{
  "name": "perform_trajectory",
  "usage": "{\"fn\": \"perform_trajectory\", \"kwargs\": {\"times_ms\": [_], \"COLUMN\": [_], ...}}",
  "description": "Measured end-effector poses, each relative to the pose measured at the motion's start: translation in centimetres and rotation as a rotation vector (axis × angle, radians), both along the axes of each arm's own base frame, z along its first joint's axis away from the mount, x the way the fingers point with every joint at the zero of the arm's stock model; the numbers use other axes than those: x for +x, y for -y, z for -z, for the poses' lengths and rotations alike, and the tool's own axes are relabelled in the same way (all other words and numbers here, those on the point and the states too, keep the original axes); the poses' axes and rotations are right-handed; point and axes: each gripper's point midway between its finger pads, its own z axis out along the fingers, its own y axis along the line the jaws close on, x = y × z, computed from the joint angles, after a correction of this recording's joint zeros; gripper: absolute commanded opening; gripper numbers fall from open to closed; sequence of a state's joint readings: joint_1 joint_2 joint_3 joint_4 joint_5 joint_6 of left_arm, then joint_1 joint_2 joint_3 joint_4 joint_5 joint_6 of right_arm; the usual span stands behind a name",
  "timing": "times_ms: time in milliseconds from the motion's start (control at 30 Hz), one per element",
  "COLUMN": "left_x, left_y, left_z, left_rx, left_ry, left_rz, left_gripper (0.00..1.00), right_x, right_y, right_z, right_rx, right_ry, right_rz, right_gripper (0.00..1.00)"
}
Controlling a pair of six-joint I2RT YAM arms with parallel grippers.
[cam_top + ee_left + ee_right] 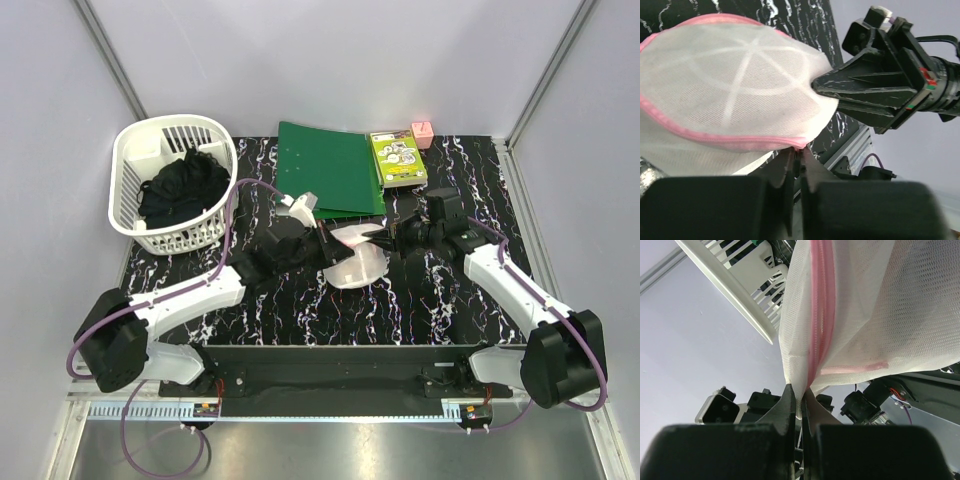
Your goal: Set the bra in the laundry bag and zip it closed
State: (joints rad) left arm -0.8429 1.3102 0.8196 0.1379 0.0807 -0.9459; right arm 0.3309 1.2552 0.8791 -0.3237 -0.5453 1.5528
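My left claw [797, 156] is pinched nearly shut on the pink zipper trim at the near edge of the one laundry bag [740, 85]. My right claw [799, 396] is clamped tight on a fold of the bag's white mesh beside the pink zipper, on the opposite side. The bag hangs stretched between my two claws over the middle of the black marbled table [300, 315], and I cannot tell whether the bra is inside. Just behind the bag lies one green folder [325, 165], with one green printed box [397, 158] on its right edge and one small pink block [422, 134] beyond that. Well apart on the left stands one white slotted basket [125, 160] holding one black clothing bundle [185, 185].
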Motion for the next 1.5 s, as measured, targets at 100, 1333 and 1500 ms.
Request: {"fn": "perform_trajectory", "kwargs": {"times_ms": [100,1333,1500], "left_x": [0.0,-4.4,-4.2], "left_y": [-0.3,4.9,5.4], "left_z": [0.3,4.9,4.0], "left_rx": [0.026,0.084,0.051], "left_ry": [-0.014,-0.106,-0.101], "left_rz": [-0.006,0.366,0.363], "left_gripper": [0.0,0.0,0.0], "right_x": [-0.2,-6.2,-8.6], "right_y": [0.0,6.2,5.6], "right_z": [0.2,2.1,3.3], "right_rx": [0.003,-0.454,-0.313], "right_ry": [-0.004,0.087,-0.044], "right_rz": [-0.005,-0.347,-0.189], "right_gripper": [0.0,0.99,0.78]}}
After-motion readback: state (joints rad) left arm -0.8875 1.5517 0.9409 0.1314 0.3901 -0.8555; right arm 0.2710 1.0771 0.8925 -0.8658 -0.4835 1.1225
